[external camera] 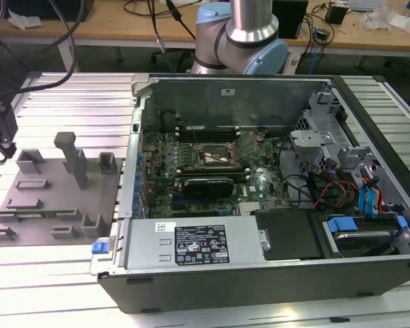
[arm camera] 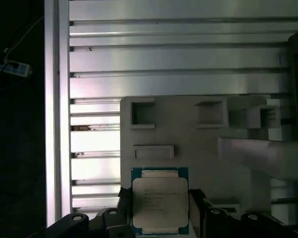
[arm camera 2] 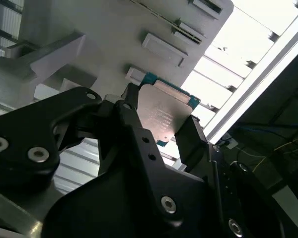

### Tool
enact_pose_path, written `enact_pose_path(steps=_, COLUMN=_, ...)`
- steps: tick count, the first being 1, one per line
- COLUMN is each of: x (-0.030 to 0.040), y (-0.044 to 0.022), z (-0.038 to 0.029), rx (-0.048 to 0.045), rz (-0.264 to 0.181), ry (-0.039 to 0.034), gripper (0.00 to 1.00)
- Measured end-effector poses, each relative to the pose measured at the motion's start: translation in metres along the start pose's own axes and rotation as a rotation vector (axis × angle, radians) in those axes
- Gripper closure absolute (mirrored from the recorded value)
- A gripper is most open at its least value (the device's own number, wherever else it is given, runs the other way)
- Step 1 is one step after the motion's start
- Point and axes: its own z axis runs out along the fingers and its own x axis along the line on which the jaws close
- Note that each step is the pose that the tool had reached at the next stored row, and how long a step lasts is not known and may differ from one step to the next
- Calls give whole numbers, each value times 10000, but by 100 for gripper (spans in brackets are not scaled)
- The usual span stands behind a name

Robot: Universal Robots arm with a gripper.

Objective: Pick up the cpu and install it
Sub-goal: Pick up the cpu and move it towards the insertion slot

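Note:
The cpu (arm camera: 160,202) is a flat square chip with a silvery top and a thin blue-green rim. My gripper (arm camera: 160,198) is shut on it, one black finger (arm camera: 123,201) on each of two opposite edges. In the second wrist view the cpu (arm camera 2: 164,116) sits the same way between the fingers (arm camera 2: 191,134) of the gripper (arm camera 2: 161,118). In the exterior view the gripper (external camera: 0,130) hangs at the far left, over the far left end of the grey fixture plate (external camera: 55,198). The dark square socket (external camera: 219,156) lies on the motherboard inside the open computer case (external camera: 260,273).
The grey fixture plate carries blocks, slots and a tall post (external camera: 72,157). It lies on a slatted aluminium table (external camera: 68,96). The case has upright walls, drive bays and cables on the exterior view's right (external camera: 355,191). The arm's base (external camera: 242,34) stands behind the case.

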Motion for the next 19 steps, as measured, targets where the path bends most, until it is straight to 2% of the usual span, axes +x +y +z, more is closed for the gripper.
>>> enact_pose_path(steps=9, x=-3, y=8, z=-151, rx=0, rz=1, ry=0, gripper=45)
enact_pose_path(steps=12, x=-4, y=11, z=-231, rx=0, rz=0, ry=1, gripper=45)
enact_pose_path(steps=19, x=-6, y=17, z=-354, rx=0, rz=0, ry=0, gripper=45)
